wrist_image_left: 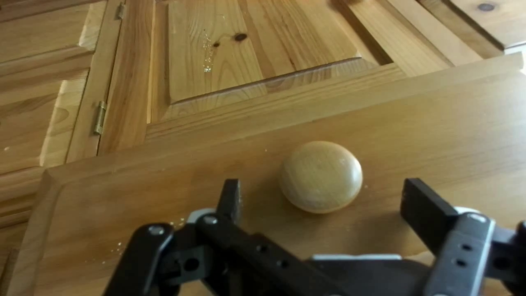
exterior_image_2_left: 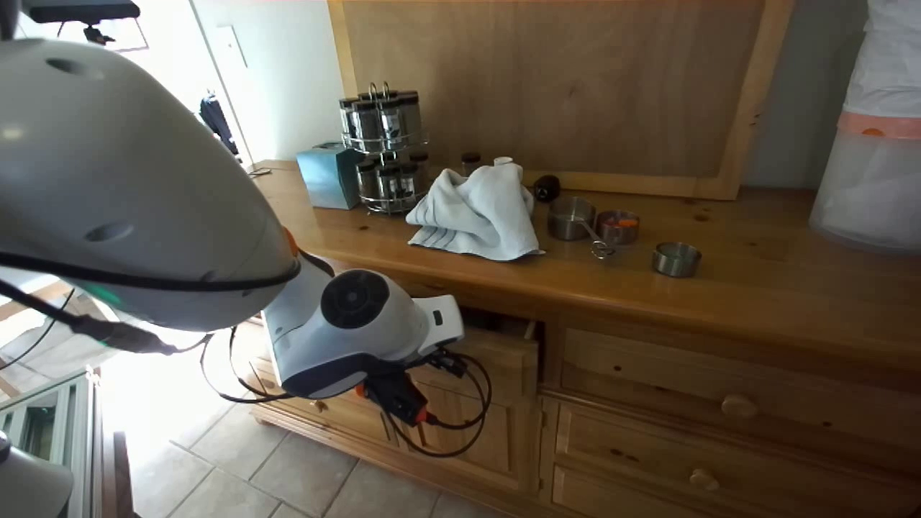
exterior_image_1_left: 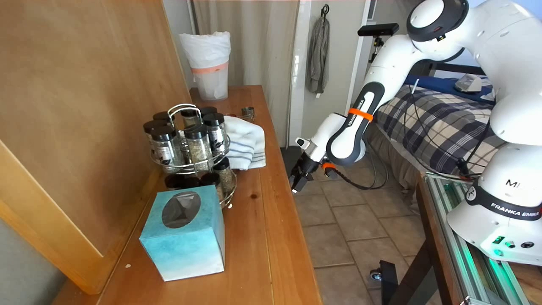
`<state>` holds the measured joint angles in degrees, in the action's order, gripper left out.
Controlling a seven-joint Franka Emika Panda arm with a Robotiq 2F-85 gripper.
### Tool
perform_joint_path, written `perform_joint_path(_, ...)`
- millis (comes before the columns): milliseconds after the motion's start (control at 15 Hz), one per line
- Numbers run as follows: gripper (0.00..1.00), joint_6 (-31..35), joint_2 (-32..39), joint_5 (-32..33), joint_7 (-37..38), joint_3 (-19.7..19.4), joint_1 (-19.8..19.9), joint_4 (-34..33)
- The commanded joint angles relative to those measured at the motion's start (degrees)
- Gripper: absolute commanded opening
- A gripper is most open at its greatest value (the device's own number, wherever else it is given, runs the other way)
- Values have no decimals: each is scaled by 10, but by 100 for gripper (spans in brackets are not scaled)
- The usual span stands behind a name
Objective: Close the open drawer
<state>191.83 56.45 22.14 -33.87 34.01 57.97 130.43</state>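
Wrist view | drawer ajar | hand spread | knob seen between

Beyond the front edge of the bench, "FRANKA EMIKA" is marking the black base band, "M" is showing on the white casing above, and "FRANKA" is running along the forearm.

Brownish floor tiles lie between the wooden dresser and a plaid-covered bed.

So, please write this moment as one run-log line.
drawer: open | gripper: open | knob: between fingertips in wrist view, ungripped | closing: not done
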Motion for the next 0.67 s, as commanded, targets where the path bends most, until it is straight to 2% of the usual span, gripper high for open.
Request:
perform_joint_path(0,100,1,-1,34,34,-9,-4,-4)
perform_joint_path(133,100,-6,4,39,31,-7,-2,-9)
perform_joint_path(400,100,-1,52,99,11,24,11,-36)
perform_joint_path(600,100,8,83,127,6,33,8,-59)
